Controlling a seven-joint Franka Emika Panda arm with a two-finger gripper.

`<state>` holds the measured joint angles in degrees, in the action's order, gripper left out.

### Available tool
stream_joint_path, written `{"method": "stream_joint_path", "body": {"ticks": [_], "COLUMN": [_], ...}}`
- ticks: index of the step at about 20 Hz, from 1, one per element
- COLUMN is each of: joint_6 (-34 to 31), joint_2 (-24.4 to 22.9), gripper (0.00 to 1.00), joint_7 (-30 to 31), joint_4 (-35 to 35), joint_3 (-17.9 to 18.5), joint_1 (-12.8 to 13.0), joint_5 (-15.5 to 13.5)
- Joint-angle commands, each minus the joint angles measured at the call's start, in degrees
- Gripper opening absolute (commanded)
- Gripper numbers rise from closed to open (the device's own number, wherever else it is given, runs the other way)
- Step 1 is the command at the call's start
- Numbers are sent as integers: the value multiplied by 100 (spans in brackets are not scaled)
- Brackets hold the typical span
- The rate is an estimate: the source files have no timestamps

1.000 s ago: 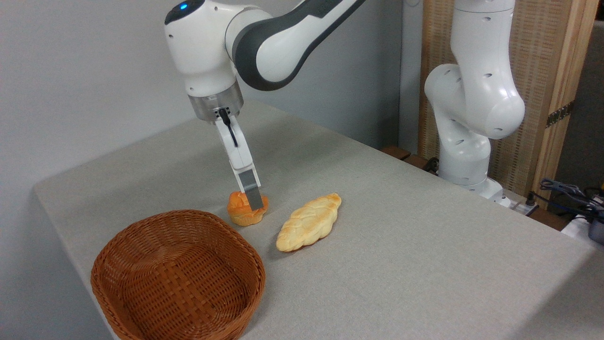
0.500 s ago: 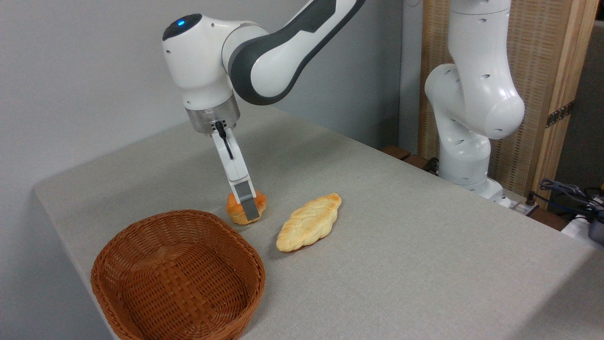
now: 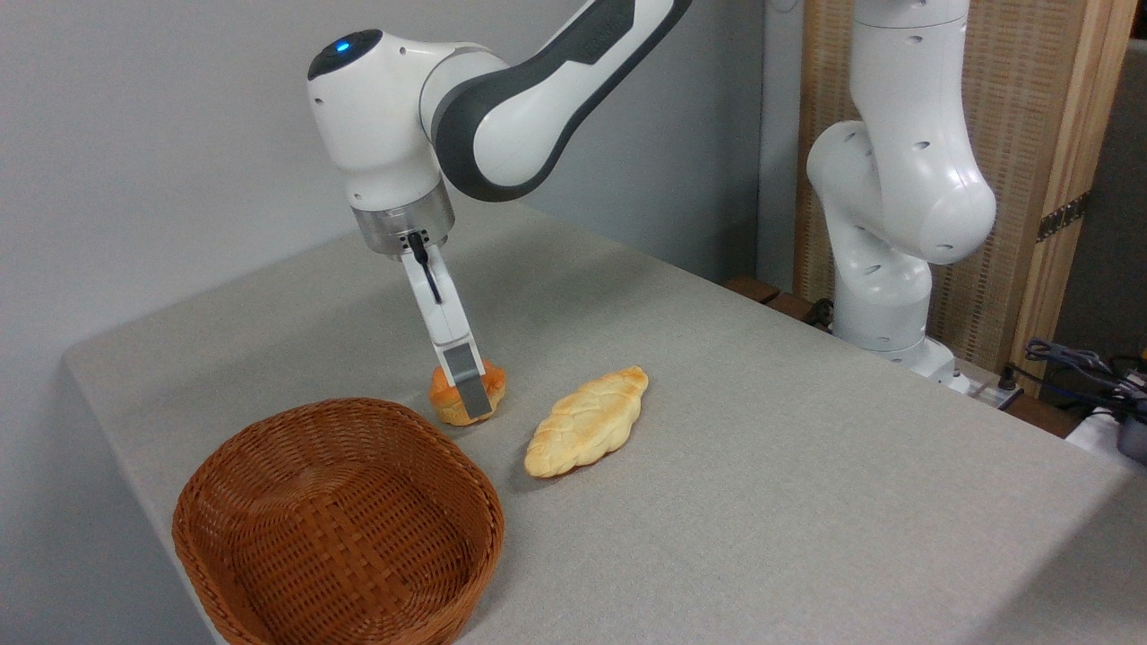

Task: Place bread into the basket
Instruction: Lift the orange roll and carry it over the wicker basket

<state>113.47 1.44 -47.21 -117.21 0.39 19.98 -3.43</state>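
White and grey, the arm bends down from the upper right, its wrist tilted, and the gripper (image 3: 468,394) sits over the bread (image 3: 466,394). One finger (image 3: 466,385) covers the bun's front; whether it pinches I cannot tell. One round bun rests on the table (image 3: 806,466), just behind one wicker basket (image 3: 336,528). One braided loaf (image 3: 587,421) lies slantwise to its right.

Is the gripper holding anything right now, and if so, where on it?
It cannot be told. The gripper is down around the orange bun, one finger against its near side; the bun sits on the table.
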Motion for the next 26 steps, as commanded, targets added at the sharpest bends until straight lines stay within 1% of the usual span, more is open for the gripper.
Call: {"method": "stream_joint_path", "body": {"ticks": [1,7,11,17,19,22,23,26], "joint_6": [97,61,53,26,-131,-553,-710,-747], "joint_2": [-21,-47,-82,-152,-336,-434,-425,-425], "gripper": [45,45,45,45,46,46,48,49], "joint_7": [-96,-78,-34,-16,-8,-16,-25,-16], "joint_4": [-48,-39,-30,5,48,285,451,742], "joint_3": [58,58,-48,-48,-57,-48,-30,14], "joint_1": [68,68,68,68,68,59,59,33], "joint_5": [61,61,61,61,53,9,-9,-9]}}
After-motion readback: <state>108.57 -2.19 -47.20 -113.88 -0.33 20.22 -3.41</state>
